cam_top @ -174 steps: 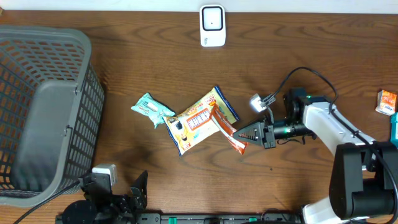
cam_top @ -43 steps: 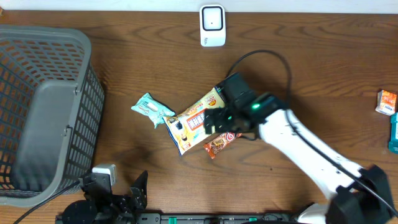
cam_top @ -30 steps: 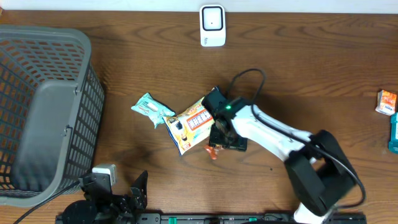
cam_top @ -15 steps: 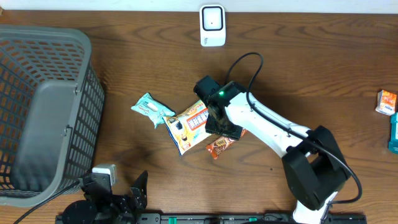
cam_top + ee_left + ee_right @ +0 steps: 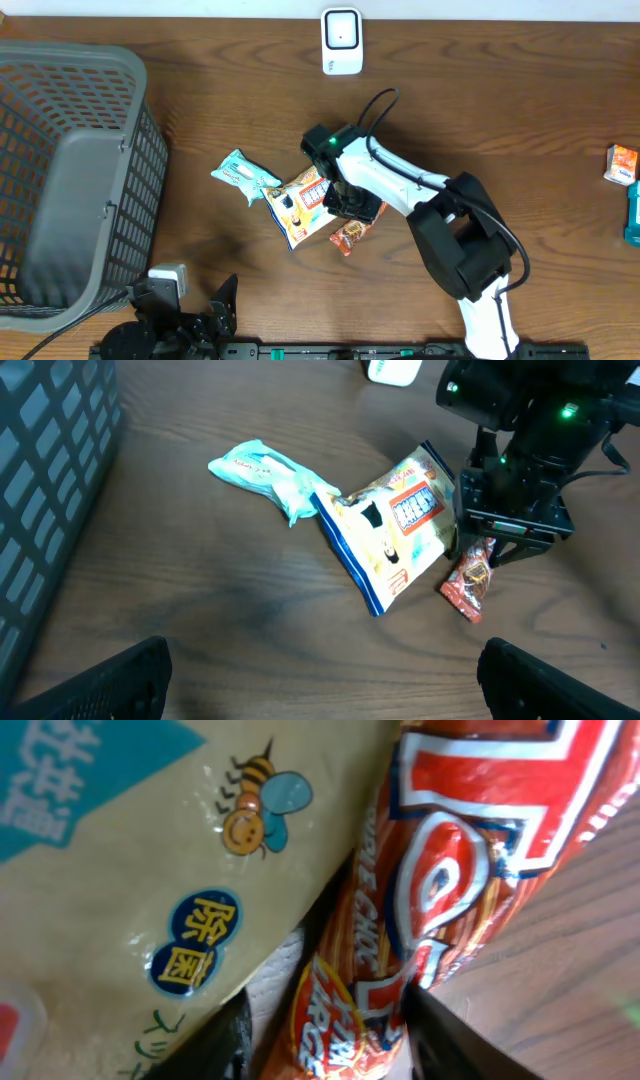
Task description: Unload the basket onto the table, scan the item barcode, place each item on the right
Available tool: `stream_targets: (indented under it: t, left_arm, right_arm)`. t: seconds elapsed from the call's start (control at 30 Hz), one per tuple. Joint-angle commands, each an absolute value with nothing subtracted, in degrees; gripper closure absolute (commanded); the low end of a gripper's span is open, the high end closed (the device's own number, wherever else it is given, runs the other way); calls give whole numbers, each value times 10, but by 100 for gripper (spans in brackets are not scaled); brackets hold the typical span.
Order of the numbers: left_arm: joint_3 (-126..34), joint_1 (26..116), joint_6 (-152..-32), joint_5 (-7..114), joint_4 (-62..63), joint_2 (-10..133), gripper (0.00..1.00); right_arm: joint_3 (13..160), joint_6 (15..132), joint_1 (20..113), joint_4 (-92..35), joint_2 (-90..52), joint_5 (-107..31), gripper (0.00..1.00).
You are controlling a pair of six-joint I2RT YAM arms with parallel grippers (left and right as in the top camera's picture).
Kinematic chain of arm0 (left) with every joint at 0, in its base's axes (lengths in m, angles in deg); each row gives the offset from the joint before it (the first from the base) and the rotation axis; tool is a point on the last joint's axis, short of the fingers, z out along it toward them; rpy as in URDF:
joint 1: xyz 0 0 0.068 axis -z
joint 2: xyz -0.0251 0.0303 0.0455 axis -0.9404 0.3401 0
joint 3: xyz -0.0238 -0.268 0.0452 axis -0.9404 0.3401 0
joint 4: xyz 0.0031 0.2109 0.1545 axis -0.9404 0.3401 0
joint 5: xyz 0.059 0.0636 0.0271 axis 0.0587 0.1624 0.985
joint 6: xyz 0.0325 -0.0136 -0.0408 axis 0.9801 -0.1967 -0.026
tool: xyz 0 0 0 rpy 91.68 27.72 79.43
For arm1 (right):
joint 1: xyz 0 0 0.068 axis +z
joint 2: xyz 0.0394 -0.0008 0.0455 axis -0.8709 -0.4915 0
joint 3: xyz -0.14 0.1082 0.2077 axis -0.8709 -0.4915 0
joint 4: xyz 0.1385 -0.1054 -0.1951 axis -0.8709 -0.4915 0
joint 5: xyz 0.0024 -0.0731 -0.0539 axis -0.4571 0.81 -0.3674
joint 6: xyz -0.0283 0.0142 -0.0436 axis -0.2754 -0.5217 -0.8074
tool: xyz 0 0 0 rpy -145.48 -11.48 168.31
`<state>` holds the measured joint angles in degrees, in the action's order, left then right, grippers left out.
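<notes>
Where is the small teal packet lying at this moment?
In the overhead view, the teal packet lies left of centre, between the grey basket and the yellow snack bag, nearer the bag.

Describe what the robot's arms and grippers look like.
The right arm has white links, black joints, a looping black cable and a green light near the wrist. The left arm is black with a pale grey box. The left gripper and right gripper are black.
</notes>
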<state>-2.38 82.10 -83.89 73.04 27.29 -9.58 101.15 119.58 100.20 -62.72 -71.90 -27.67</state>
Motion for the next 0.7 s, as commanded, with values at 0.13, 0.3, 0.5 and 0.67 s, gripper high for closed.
stream_targets:
  t: [0.13, 0.3, 0.5, 0.67]
  left_arm:
    - [-27, 819, -838, 728, 272, -96, 2]
    - [-27, 819, -838, 728, 272, -96, 2]
    - [-27, 819, -838, 728, 272, -96, 2]
    - [-27, 819, -838, 728, 272, -96, 2]
  right_arm:
    - [1009, 1203, 1032, -716, -812, -273, 91]
    - [1014, 1203, 1048, -722, -826, -273, 99]
    - [1059, 1094, 1029, -747, -752, -310, 99]
    - [1062, 831, 998, -686, -636, -486, 99]
